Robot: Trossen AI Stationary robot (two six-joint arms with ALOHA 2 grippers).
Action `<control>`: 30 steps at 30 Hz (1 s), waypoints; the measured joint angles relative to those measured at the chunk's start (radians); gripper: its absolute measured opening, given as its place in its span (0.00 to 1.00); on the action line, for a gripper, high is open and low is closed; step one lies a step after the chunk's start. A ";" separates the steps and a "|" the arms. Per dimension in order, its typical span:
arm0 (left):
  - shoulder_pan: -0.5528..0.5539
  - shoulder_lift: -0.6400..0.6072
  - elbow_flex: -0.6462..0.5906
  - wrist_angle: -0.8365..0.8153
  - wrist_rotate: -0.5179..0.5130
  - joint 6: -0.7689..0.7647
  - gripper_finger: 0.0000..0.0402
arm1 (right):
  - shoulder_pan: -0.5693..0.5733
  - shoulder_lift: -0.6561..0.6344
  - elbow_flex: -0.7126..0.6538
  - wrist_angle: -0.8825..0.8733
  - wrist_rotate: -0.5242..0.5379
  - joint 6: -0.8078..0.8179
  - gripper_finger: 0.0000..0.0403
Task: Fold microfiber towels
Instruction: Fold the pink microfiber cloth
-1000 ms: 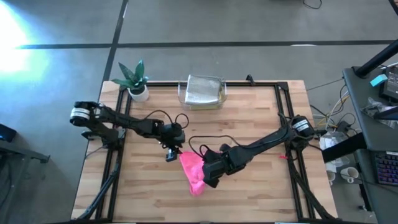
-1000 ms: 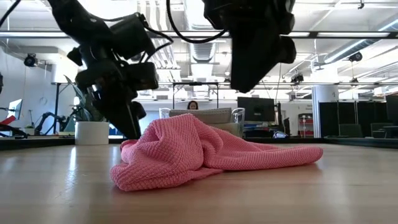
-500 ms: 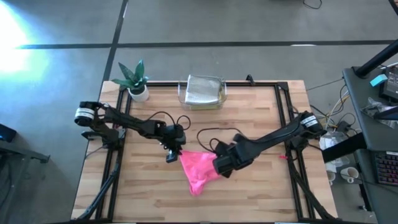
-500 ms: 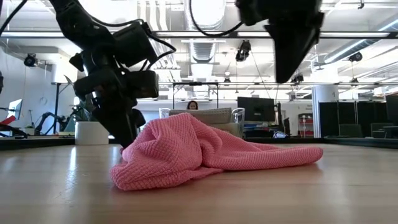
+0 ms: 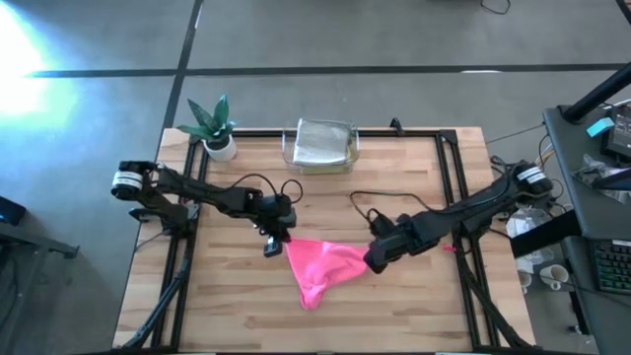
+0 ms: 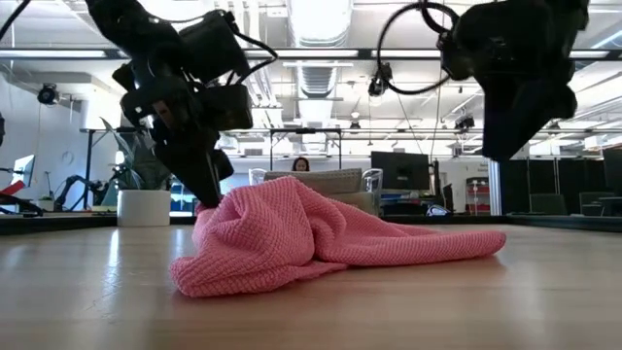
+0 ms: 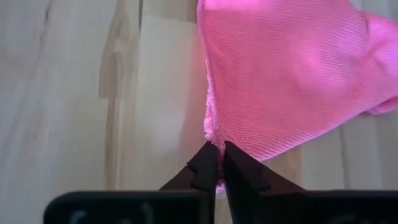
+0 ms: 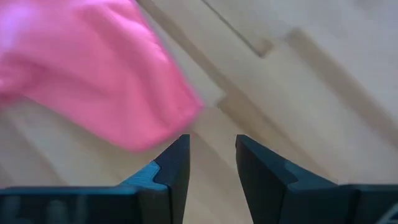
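Observation:
A pink microfiber towel (image 5: 325,266) lies crumpled on the wooden table (image 5: 414,177), near its middle. My left gripper (image 5: 277,243) stands at the towel's left end, shut on it. My right gripper (image 5: 378,260) hovers open just past the towel's right end (image 6: 486,238), above the table and touching nothing; its wrist view shows the towel (image 8: 93,81) ahead of the open fingers. In the low view the towel (image 6: 311,243) rests on the table in a low heap. My left gripper pinches the towel's left edge (image 7: 214,138) between its two fingers. The fingers slant down at it from the table's left. The held end (image 6: 209,209) is raised a little, and the remainder of the towel lies slack on the table.
A clear tray (image 5: 318,146) holding a pale cloth stands at the far edge, with a potted plant (image 5: 215,128) at the far left corner. Black frame rails (image 5: 454,187) run along the table's sides. Bare wood lies near and right of the towel.
My left gripper has shut on the towel's left edge and raised that end slightly. My right gripper has drawn away from above the towel toward the table's right edge, staying open. The greater part of the towel has stayed where it lay.

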 joint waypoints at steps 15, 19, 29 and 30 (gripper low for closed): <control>0.000 -0.062 0.034 -0.054 -0.005 0.000 0.00 | -0.006 -0.056 -0.395 0.628 0.008 0.367 0.30; 0.000 -0.063 0.040 -0.053 -0.005 0.000 0.00 | -0.017 -0.013 -0.407 0.662 0.008 0.385 0.30; 0.000 -0.063 0.041 -0.053 -0.008 -0.001 0.00 | -0.050 0.111 -0.410 0.870 0.007 0.285 0.38; 0.000 -0.063 0.041 -0.053 -0.008 -0.001 0.00 | -0.051 0.121 -0.410 0.874 -0.001 0.285 0.38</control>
